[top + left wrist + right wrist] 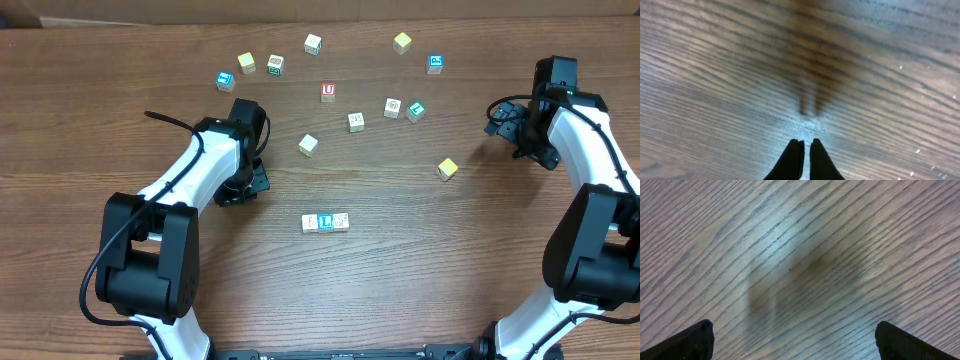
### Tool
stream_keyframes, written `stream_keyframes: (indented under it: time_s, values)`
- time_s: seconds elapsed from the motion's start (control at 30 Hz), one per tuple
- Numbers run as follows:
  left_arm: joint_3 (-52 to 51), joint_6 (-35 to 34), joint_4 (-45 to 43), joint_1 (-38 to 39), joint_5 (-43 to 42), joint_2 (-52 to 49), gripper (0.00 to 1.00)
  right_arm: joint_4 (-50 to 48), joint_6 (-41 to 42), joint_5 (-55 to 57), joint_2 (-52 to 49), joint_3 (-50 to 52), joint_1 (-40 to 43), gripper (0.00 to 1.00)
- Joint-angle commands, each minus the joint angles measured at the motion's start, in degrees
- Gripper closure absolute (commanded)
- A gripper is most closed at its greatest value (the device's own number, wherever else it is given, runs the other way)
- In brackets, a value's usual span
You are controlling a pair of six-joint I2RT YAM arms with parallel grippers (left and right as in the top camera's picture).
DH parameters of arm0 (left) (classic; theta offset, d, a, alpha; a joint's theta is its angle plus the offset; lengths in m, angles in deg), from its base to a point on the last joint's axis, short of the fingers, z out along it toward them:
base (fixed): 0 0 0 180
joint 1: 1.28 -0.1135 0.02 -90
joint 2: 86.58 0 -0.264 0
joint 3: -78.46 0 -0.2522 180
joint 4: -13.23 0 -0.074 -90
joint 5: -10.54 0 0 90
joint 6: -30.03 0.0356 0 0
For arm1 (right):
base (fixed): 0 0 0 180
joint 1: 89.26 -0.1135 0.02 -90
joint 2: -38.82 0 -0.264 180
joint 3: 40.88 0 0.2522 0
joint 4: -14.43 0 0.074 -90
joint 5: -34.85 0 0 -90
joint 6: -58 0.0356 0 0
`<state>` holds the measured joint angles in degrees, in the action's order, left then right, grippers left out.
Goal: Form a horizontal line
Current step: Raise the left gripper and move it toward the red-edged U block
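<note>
Overhead: straight line (326,222) of wooden cubes.

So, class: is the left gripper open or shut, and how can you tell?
Shut: on the left gripper, the fingertips nearly meet above the wooden table, nothing between them.

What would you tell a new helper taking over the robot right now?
Left gripper: shut, empty, over bare table.
Right gripper: wide open, empty too.
The line: three cubes touching in a straight row, front middle.
Done: three cubes lined up.
Left: probably a fourth, from the loose cubes farther back.
</note>
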<state>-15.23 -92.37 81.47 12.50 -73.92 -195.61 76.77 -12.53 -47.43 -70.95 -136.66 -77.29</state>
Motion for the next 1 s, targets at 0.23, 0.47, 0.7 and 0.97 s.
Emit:
stream_keyframes:
  time_s: [0.23, 0.47, 0.7, 0.97]
  values:
    - [4.0, 0.0, -1.9, 0.3, -5.1, -0.7, 0.89, -0.3, 0.0, 0.2, 1.2, -1.2, 0.0, 0.00]
    - [4.5, 1.4, -5.7, 1.6, -5.9, -1.1, 0.00, -0.3, 0.0, 0.2, 1.2, -1.2, 0.0, 0.00]
    - [20.0, 5.7, 0.9, 1.0, -7.0, -1.1, 0.00, -0.3, 0.0, 0.2, 1.2, -1.2, 0.0, 0.00]
    - [36.2, 7.8, -7.3, 2.4, -3.5, -1.1, 0.13, -0.3, 0.0, 0.2, 1.2, -1.2, 0.0, 0.00]
